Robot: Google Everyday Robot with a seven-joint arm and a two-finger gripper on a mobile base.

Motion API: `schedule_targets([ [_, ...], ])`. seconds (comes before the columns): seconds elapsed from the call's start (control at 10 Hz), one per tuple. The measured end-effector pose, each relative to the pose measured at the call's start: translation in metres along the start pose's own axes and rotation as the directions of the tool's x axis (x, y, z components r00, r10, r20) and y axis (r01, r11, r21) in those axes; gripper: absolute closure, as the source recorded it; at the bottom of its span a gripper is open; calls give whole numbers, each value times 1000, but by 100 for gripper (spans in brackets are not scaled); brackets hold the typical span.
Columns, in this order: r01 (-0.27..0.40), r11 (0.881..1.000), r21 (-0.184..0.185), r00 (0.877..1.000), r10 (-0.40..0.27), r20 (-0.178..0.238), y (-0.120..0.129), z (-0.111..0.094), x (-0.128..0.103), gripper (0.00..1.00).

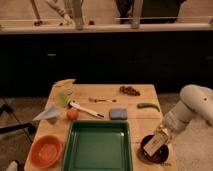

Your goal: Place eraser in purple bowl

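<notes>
The purple bowl [154,151] sits at the front right corner of the wooden table [135,122]. The eraser [155,142], cream on top with a dark base, lies tilted over the bowl's inside. My gripper [162,133] reaches in from the right, at the end of the white arm [192,107], and sits right at the eraser's upper end, just above the bowl's far rim. I cannot tell whether it still grips the eraser.
A green rectangular tray [97,147] lies left of the bowl. An orange bowl [46,150] is at front left. A blue-grey pad [118,113], green pepper [148,106], orange fruit [73,114], white utensil [86,108] and paper [48,115] lie further back.
</notes>
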Motion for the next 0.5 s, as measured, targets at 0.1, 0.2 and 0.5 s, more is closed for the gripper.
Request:
schedule_targets([
  [0.1, 0, 1000, 0, 1000, 0, 0, 0, 0, 0, 93],
  [0.2, 0, 1000, 0, 1000, 0, 0, 0, 0, 0, 82],
  [0.5, 0, 1000, 0, 1000, 0, 0, 0, 0, 0, 52],
])
